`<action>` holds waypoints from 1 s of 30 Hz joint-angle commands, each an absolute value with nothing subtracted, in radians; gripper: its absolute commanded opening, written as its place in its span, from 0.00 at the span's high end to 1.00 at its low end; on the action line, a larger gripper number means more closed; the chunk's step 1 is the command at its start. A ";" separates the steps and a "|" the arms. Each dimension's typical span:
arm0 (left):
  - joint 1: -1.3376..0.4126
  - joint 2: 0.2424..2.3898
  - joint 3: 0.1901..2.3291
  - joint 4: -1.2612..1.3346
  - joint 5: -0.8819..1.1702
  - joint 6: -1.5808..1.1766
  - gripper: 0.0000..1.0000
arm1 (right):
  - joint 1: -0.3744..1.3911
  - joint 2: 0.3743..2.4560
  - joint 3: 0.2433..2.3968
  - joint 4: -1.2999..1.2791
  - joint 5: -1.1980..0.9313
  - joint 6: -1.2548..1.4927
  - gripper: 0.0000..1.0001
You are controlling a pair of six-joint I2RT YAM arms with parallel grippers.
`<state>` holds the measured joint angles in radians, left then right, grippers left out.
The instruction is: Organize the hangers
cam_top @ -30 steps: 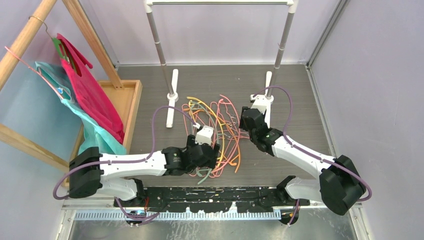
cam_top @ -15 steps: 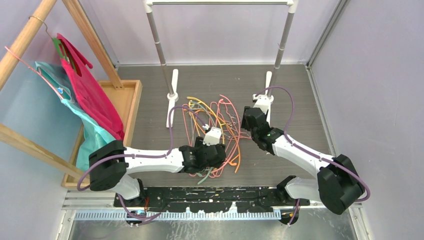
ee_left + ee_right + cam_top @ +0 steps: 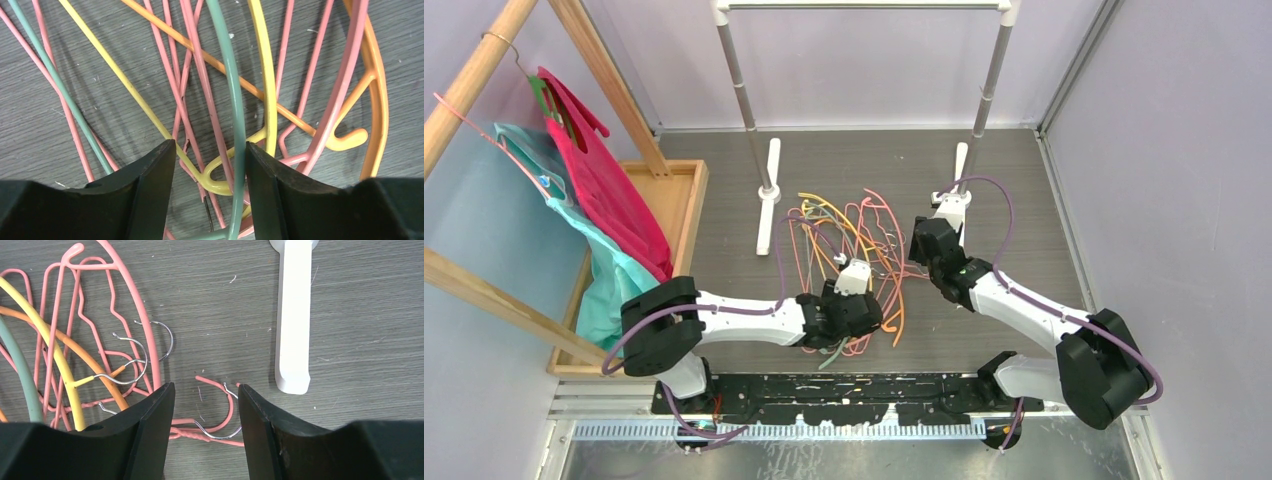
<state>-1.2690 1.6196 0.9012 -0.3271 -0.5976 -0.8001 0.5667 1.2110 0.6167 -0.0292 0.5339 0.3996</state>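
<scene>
The hangers [image 3: 854, 240] lie in a tangled pile on the grey table, between the two arms. My left gripper [image 3: 864, 318] hangs low over the pile's near part. In the left wrist view the left gripper [image 3: 210, 150] is open. A grey-green hanger bar [image 3: 231, 90] runs between its fingers, close to the right one, beside a yellow loop [image 3: 220, 185] and thin pink wires. An orange hanger [image 3: 377, 100] lies to the right. My right gripper [image 3: 921, 245] stands at the pile's right edge. The right gripper [image 3: 206, 390] is open above a pink hook [image 3: 227, 405] and a metal hook [image 3: 220, 435].
A white clothes rack [image 3: 864, 8] stands behind the pile on two white feet [image 3: 767, 195] [image 3: 294, 315]. A wooden tray [image 3: 686, 200] lies at the left. A wooden frame there carries magenta [image 3: 604, 190] and teal garments. Walls close in the back and right.
My left arm has moved lower over the near part of the pile and its jaws have narrowed around the grey-green bar. The right arm has hardly moved.
</scene>
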 commanded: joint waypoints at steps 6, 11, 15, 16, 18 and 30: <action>-1.272 1.627 0.939 -0.318 -0.629 -0.811 0.69 | 0.558 1.194 0.615 0.027 0.536 0.411 0.44; -1.272 1.632 0.927 -0.306 -0.624 -0.812 0.86 | 0.558 1.190 0.613 0.027 0.538 0.411 0.44; -1.272 1.609 0.924 -0.316 -0.628 -0.790 1.00 | 0.558 1.180 0.608 0.027 0.544 0.411 0.45; -1.272 1.590 0.925 -0.323 -0.626 -0.780 1.00 | 0.558 1.177 0.607 0.027 0.545 0.411 0.45; -1.272 1.538 0.928 -0.338 -0.621 -0.750 1.00 | 0.557 1.172 0.605 0.027 0.549 0.411 0.45; -1.257 1.174 0.943 -0.332 -0.617 -0.564 1.00 | 0.554 1.166 0.594 0.032 0.562 0.418 0.45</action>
<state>-1.2697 1.2354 0.9169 -0.3630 -0.5789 -0.6453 0.5602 1.2015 0.5941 -0.0223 0.5312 0.3996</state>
